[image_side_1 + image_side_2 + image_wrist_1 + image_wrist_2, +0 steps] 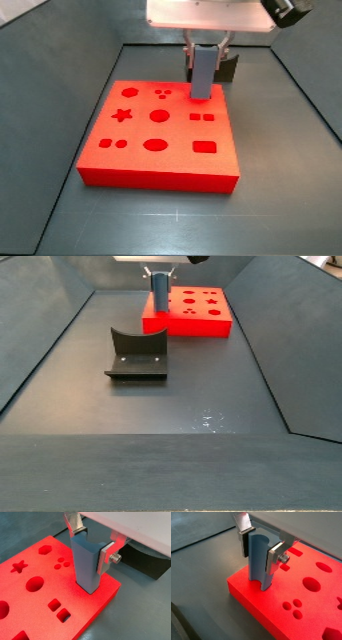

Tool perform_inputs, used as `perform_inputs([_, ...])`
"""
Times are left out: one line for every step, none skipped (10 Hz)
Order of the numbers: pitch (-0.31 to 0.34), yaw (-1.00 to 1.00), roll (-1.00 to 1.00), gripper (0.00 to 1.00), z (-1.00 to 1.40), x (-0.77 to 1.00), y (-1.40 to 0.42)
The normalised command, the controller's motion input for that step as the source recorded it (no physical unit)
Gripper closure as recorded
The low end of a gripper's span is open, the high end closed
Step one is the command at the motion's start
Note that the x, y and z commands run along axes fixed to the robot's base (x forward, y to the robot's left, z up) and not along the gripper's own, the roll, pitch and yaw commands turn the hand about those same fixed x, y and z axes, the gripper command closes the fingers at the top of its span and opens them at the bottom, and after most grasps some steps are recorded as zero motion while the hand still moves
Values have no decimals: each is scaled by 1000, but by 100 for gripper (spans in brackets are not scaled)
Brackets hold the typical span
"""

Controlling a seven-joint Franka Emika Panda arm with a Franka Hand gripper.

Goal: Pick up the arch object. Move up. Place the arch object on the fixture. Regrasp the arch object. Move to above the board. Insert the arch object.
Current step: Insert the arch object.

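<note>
One end effector (93, 548) grips upright arch object (87, 564), apparently touching board (40, 619).

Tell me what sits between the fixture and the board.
Only bare dark floor, seen in a side view. The fixture stands apart from the board; the tool holds the arch upright at the board's corner.

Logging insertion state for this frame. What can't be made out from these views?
- Lower tip of the arch object, held upright by the gripper over the board: in both wrist views its own body hides whether it sits in a recess.
- Recess beneath it: covered in a side view.
- Board recesses: too small in a side view.
- Fixture: its front face is turned away.
</note>
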Motion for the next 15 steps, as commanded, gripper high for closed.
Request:
perform_inputs([-114, 129, 470, 100, -429, -360, -34])
perform_inputs([-70, 197, 500, 100, -203, -363, -91])
perform_inputs([-100, 151, 500, 100, -277, -203, -151])
perform_inputs([-24, 0, -56, 100, -117, 246, 446])
perform_inputs([0, 0, -313, 100, 14, 446, 649])
perform_inputs([21, -71, -211, 100, 126, 260, 334])
perform_inputs([0, -37, 0, 100, 0, 20, 6])
perform_inputs([-214, 0, 153, 100, -574, 0, 0])
perform_inputs([-199, 0, 161, 100, -717, 0, -6])
perform_inputs([-166, 0, 200, 100, -694, 40, 0])
perform_inputs([-137, 0, 154, 100, -697, 169, 46])
perform_inputs([-84, 0, 0, 100, -494, 274, 263])
perform_inputs([-74, 0, -13, 100, -323, 211, 131])
perform_inputs([-16, -80, 0, 100, -23, 14, 0])
perform_inputs([0, 0, 14, 100, 0, 0, 0])
